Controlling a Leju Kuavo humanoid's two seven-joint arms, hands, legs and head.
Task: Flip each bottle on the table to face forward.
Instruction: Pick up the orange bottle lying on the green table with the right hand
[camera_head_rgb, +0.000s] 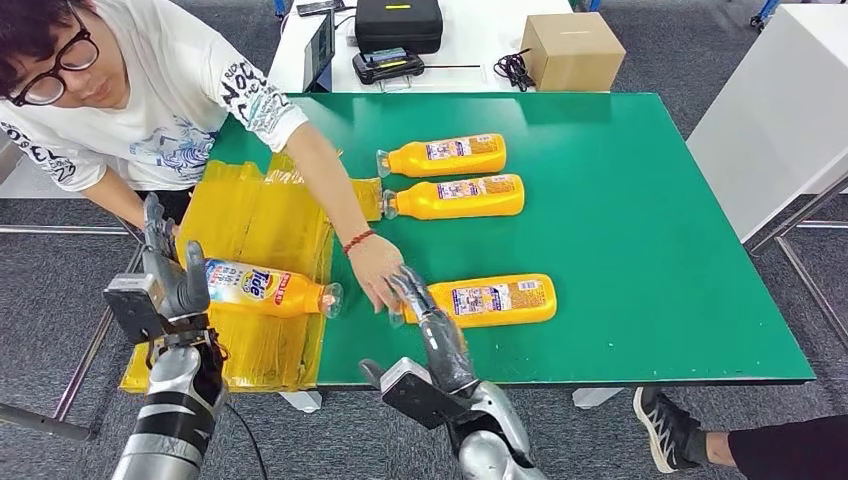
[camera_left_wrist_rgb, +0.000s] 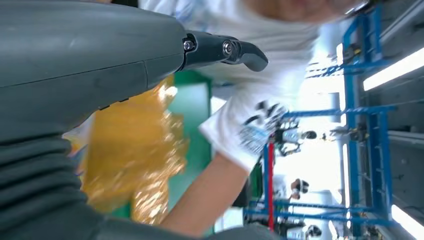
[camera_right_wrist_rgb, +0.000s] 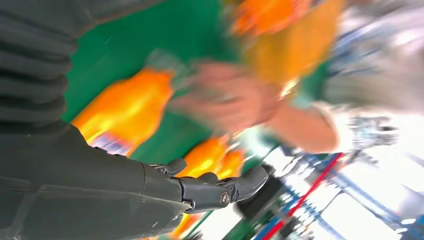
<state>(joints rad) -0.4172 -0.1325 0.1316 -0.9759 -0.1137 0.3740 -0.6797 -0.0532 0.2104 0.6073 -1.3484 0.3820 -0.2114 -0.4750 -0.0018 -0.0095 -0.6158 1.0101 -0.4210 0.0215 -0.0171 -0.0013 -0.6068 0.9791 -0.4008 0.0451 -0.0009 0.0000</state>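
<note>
Green worktop (camera_head_rgb: 650, 250) carries three orange bottles label-up | left hand (camera_head_rgb: 170, 275) open, empty, beside Tide bottle (camera_head_rgb: 262, 288) on yellow bag (camera_head_rgb: 265, 215) | right hand (camera_head_rgb: 425, 305), fingers released, beside nearest bottle (camera_head_rgb: 490, 300) | risk: striking person's hand (camera_head_rgb: 378, 272) (it's just beside).

A grey carpeted floor (camera_head_rgb: 690, 60) ran under everything, dark and finely speckled. At the centre stood a table with a green top (camera_head_rgb: 640, 240), its far edge at twelve o'clock meeting a white table (camera_head_rgb: 480, 40) that carried a black case (camera_head_rgb: 398, 22), a cardboard box (camera_head_rgb: 572, 50) and a coil of black cable (camera_head_rgb: 514, 68). At two o'clock stood a white cabinet (camera_head_rgb: 780, 120) on thin metal legs. In the left wrist view, blue metal racking (camera_left_wrist_rgb: 370, 120) rose under long bright strip lights (camera_left_wrist_rgb: 395, 70).
</note>
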